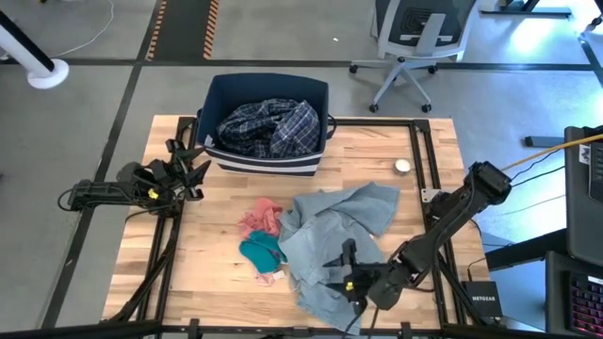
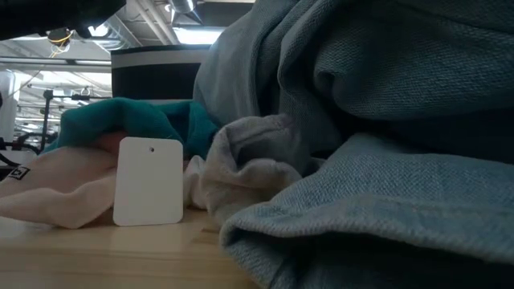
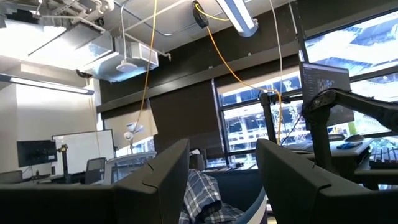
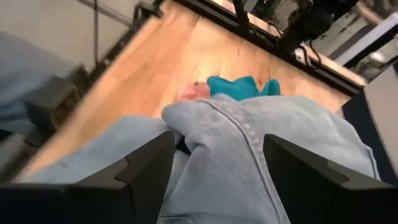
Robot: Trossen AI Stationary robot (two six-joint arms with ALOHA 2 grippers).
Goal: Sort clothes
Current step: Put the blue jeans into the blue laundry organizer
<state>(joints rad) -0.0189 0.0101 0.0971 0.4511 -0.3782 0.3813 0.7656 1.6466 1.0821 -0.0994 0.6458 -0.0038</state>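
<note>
The pale blue-grey denim piece (image 1: pixel 330 226) lies crumpled on the table's near right part and fills the low view (image 2: pixel 385 96). A pink piece (image 1: pixel 259 217) and a teal piece (image 1: pixel 262 250) lie against its left edge. A white piece (image 2: pixel 249 160) with a card tag (image 2: pixel 148 181) shows in the low view. The plaid shirt (image 1: pixel 268 127) lies in the navy bin (image 1: pixel 226 89). No black piece shows. My right gripper (image 1: pixel 341 266) is open, well above the table, over the denim's near part. My left gripper (image 1: pixel 193 162) is open and empty, left of the bin. My right gripper (image 4: pixel 217 168) stands with its open fingers on either side of a raised fold with a seam (image 4: pixel 224 124) in the denim, coming slanting from the table's right. Whether the fingers touch the cloth cannot be told.
The navy bin stands at the table's far middle. A small round white object (image 1: pixel 402 166) sits on the table right of the bin. Black frame rails (image 1: pixel 424 160) run along the table's edges. Bare wood (image 1: pixel 207 264) shows left of the clothes.
</note>
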